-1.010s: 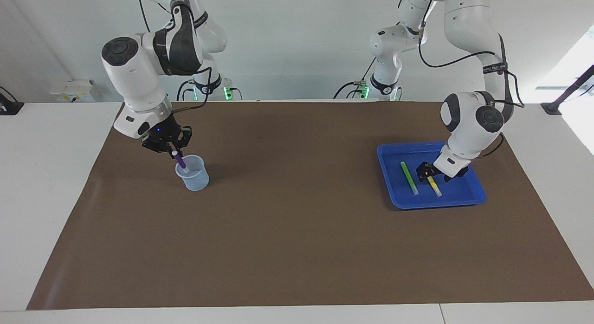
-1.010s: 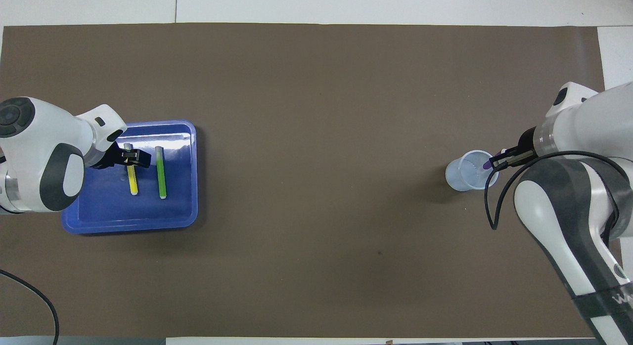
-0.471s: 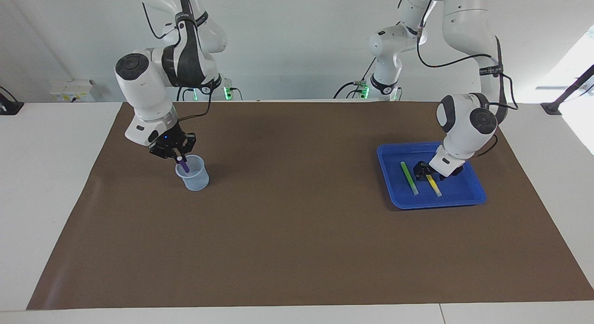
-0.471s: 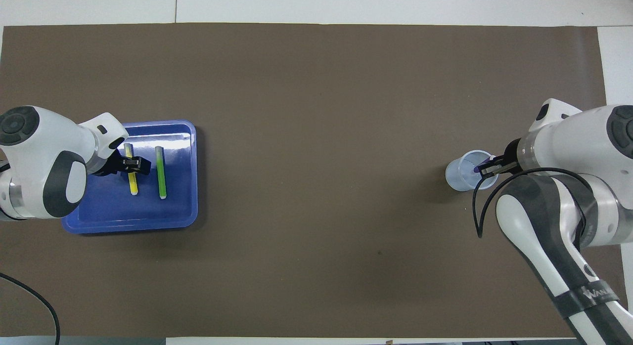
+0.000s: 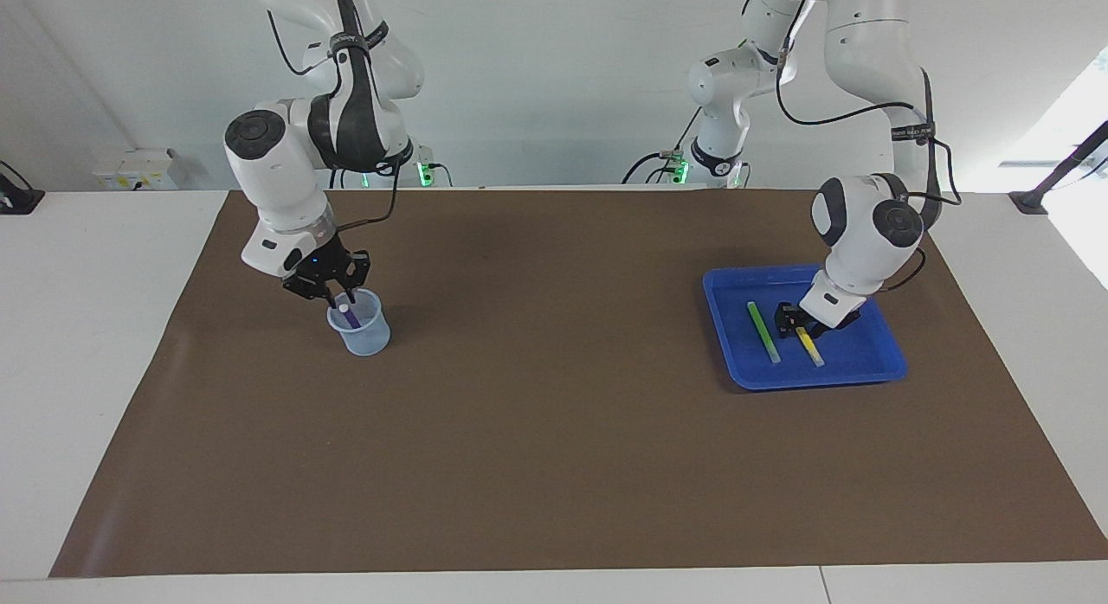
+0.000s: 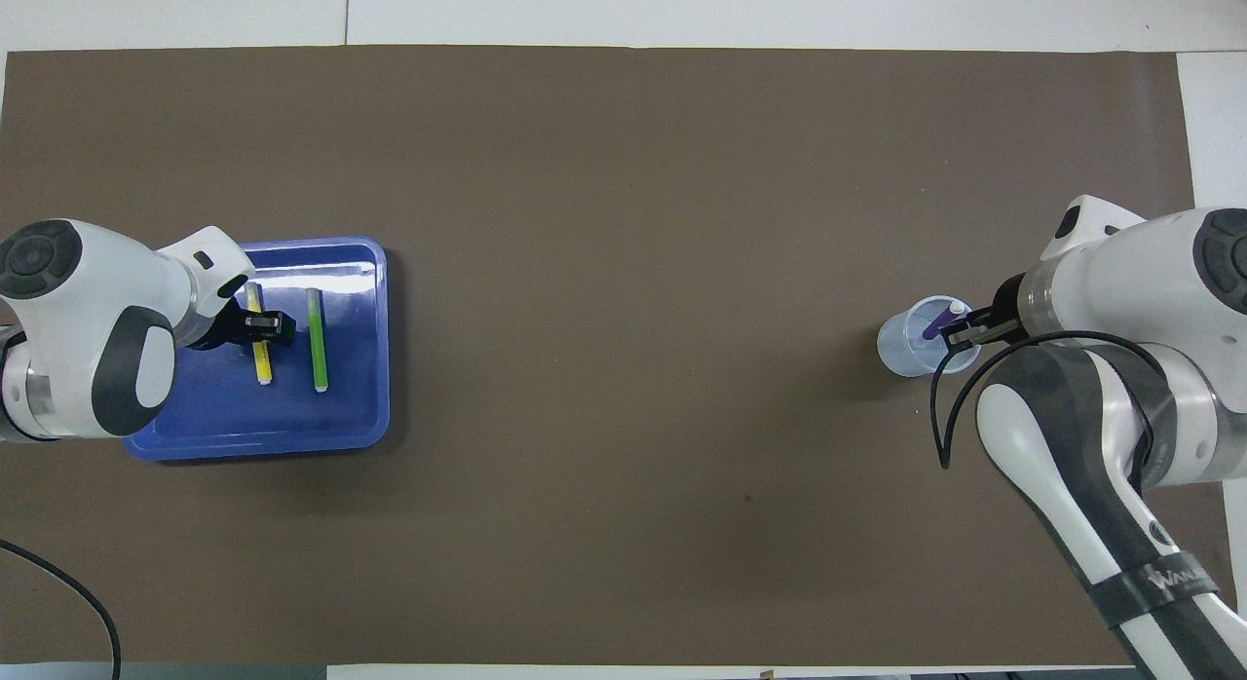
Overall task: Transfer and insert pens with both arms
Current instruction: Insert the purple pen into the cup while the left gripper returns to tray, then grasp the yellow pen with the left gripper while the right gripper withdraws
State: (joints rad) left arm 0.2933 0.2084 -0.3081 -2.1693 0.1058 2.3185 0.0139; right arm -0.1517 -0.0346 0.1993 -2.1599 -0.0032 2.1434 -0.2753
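1 of 3 in: purple pen [image 5: 351, 314] leans in cup [image 5: 364, 336] at the table's right-arm end, right gripper [image 5: 334, 295] just over it; green pen [image 5: 763, 331] and yellow pen [image 5: 813, 350] lie in tray [image 5: 814, 382] at the left-arm end, left gripper [image 5: 789, 324] down at yellow; cannot tell either grip.

A white bench [image 5: 95, 344] carries a large brown mat [image 5: 554, 431] that covers most of its top; bare white strips show at both ends and along the edge farthest from the robots; a pale seam crosses that white strip in the overhead view; a grey-white wall [image 5: 554, 85] rises at the robots' end; a small white box [image 5: 134, 170] sits against the wall at the right arm's end, with a black object [image 5: 16, 197] at the bench edge just past it; a black bracket [image 5: 1052, 182] stands at the left arm's end, next to a bright window patch [image 5: 1069, 111]
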